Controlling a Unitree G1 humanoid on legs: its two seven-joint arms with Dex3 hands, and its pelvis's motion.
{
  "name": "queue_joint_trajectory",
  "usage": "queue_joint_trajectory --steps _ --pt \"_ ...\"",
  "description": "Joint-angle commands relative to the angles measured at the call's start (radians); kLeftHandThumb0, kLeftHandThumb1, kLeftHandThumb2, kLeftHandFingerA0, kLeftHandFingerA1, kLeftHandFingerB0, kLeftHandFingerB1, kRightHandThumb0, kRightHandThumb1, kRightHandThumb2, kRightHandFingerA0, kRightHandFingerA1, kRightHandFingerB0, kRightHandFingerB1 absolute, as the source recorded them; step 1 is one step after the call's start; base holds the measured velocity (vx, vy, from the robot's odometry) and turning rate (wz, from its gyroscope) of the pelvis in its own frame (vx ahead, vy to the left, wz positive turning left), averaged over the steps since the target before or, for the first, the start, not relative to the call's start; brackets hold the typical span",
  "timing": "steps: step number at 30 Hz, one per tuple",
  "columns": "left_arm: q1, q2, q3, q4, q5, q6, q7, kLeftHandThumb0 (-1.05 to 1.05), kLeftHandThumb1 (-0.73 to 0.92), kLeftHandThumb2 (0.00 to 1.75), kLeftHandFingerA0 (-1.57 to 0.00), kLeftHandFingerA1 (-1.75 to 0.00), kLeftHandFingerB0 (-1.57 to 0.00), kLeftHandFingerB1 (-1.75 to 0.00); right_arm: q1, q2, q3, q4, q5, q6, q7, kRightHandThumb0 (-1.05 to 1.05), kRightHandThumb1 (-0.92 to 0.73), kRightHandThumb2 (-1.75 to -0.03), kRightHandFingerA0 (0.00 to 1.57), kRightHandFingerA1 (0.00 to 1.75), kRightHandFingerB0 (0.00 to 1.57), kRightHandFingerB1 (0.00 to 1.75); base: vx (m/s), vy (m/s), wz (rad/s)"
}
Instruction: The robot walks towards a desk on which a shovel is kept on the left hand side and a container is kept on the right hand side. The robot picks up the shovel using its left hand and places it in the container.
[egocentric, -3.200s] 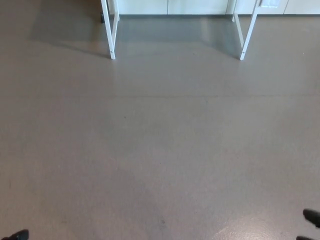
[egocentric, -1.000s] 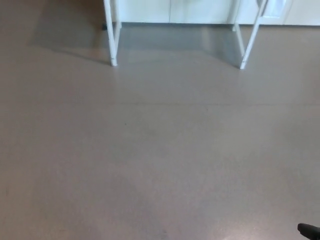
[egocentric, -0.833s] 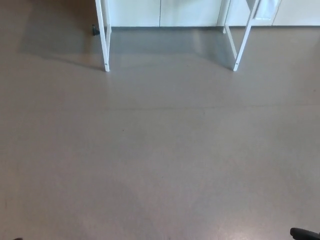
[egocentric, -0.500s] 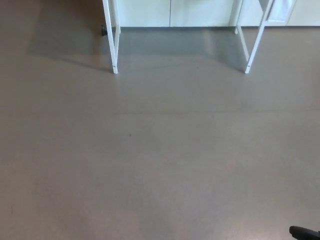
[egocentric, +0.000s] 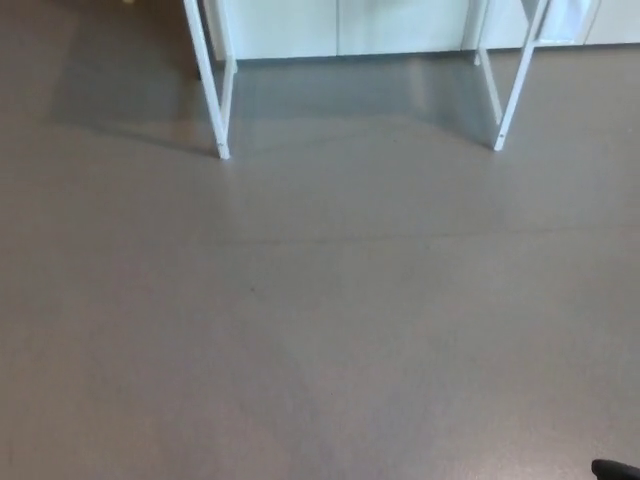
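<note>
The desk (egocentric: 222, 110) was cut off by the top edge of the head view: only its white legs reached into the picture, and its surface lay out of frame, so nothing resting on it could be seen. The pale cabinets (egocentric: 340, 25) behind the legs were cropped the same way, only their lowest part showing. At the bottom right corner a small black sliver of the right hand (egocentric: 615, 469) poked in, the rest cut off by the edge; too little showed to tell how it was held.
</note>
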Motion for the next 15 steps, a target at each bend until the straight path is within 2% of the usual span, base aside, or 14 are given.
queue_joint_trajectory --steps 1,3,7,15 --pt "0.010 -0.019 -0.009 -0.024 0.024 -0.059 0.042 -0.27 0.64 0.59 -0.41 -0.37 -0.34 -0.31 -0.001 -0.005 0.002 0.017 -0.004 -0.052 0.002 0.10 -0.61 -0.57 0.60 0.62 0.39 0.48 0.29 0.345 0.24" --pt "0.013 -0.036 -0.015 -0.039 0.033 -0.062 0.065 -0.28 0.64 0.59 -0.40 -0.36 -0.33 -0.31 0.003 -0.001 0.006 0.016 -0.006 -0.052 -0.001 0.10 -0.62 -0.57 0.59 0.61 0.38 0.48 0.28 0.317 -0.17" --pt "0.013 -0.076 -0.032 -0.063 0.060 -0.085 0.120 -0.30 0.63 0.60 -0.39 -0.37 -0.33 -0.31 0.002 -0.003 0.013 0.025 -0.015 -0.076 -0.005 0.08 -0.61 -0.57 0.60 0.61 0.40 0.49 0.15 0.091 0.07" --pt "-0.002 -0.074 -0.026 -0.043 0.070 -0.093 0.147 -0.30 0.64 0.60 -0.41 -0.38 -0.33 -0.31 -0.010 -0.001 0.019 0.029 -0.011 -0.077 -0.005 0.09 -0.61 -0.57 0.59 0.61 0.39 0.49 0.12 -0.104 0.09"
